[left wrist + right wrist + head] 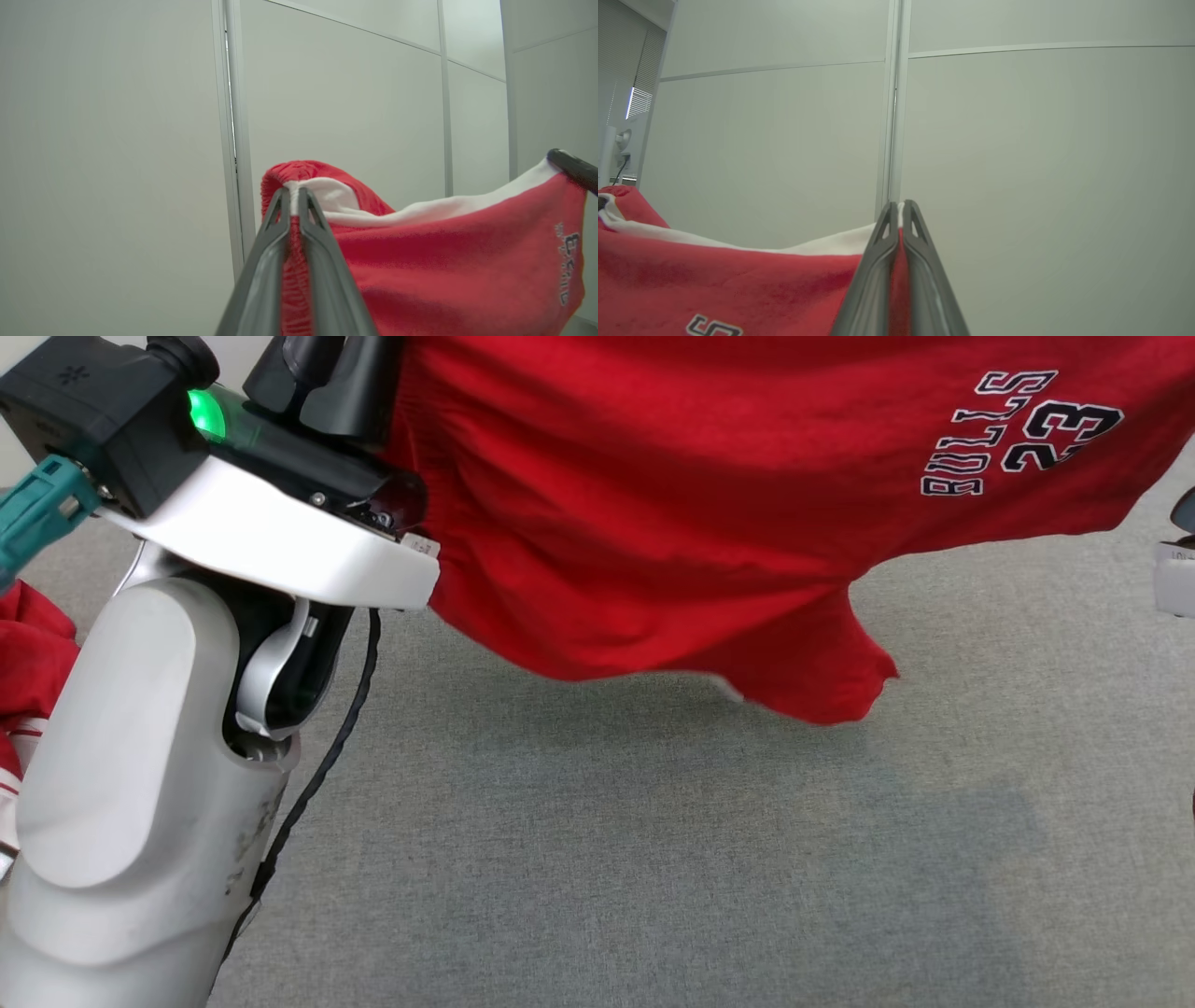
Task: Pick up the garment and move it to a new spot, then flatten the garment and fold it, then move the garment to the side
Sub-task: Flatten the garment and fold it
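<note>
Left gripper (293,192) clamped on garment (444,261), right gripper (900,205) clamped on its other end, lettering (712,326) cut off

The red garment (700,504) carries one print (1018,429), located at the far right in the head view. It reads "BULLS" with the number "23" beside it, in white-outlined characters that appear turned sideways. In the left wrist view the print (567,268) is too blurred to read. In the right wrist view the print (712,326) is cut off at the bottom edge.
</note>
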